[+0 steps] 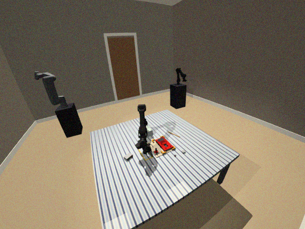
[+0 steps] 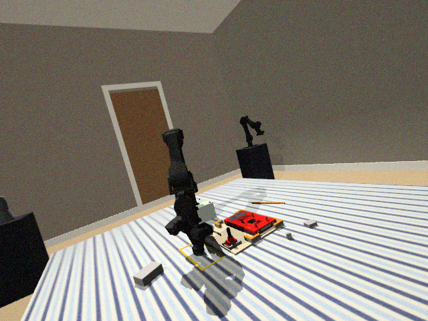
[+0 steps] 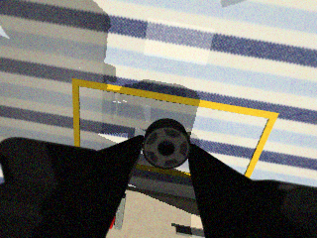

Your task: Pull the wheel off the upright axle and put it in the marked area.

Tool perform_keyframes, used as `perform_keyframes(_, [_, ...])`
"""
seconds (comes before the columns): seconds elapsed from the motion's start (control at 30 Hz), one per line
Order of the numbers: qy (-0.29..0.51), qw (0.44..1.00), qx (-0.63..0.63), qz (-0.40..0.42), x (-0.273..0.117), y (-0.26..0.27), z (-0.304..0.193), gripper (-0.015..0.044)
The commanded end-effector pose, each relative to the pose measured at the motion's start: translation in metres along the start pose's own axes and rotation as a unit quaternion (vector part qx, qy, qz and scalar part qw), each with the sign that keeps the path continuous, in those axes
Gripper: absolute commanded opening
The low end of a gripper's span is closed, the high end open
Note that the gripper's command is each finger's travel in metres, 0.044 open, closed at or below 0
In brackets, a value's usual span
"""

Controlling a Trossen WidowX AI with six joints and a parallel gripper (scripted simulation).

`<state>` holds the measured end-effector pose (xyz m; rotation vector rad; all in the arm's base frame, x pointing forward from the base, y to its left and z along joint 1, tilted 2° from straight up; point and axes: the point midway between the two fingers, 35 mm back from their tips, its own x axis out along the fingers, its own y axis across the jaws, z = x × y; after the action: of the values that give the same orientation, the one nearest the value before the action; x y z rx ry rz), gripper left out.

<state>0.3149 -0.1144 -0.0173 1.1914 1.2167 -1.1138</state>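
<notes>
- The end effector stands partly open, clamped on the small round black-and-grey spoked wheel, below centre of the wrist view.
- There the wheel appears over the thin yellow rectangular outline on the striped counter, near its lower edge.
- Probably light, stiff, perhaps slippery; the opposite sides of its rim suit the grip best.

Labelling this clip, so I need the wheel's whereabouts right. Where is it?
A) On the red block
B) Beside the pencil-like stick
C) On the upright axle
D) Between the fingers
D: the wrist view shows the wheel held between the two dark fingers.
</notes>
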Motion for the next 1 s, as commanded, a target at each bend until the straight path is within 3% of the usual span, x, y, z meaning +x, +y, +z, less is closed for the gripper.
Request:
perform_keyframes(0.0, [0.002,1.000,0.002,-0.001,0.011,-0.002,-0.001,0.0000])
perform_keyframes(0.03, [0.002,1.000,0.002,-0.001,0.011,-0.002,-0.001,0.0000])
perform_keyframes(0.4, [0.002,1.000,0.000,-0.004,0.005,-0.003,-0.001,0.0289])
perform_keyframes(0.63, [0.002,1.000,0.002,-0.001,-0.050,-0.002,-0.001,0.0300])
perform_keyframes(0.73, [0.002,1.000,0.002,-0.001,-0.052,-0.002,-0.001,0.0300])
perform_keyframes(0.9, [0.000,1.000,0.003,0.000,-0.069,-0.028,-0.011,0.0431])
perform_keyframes(0.97, [0.001,1.000,0.003,-0.001,-0.080,-0.044,-0.019,0.0440])
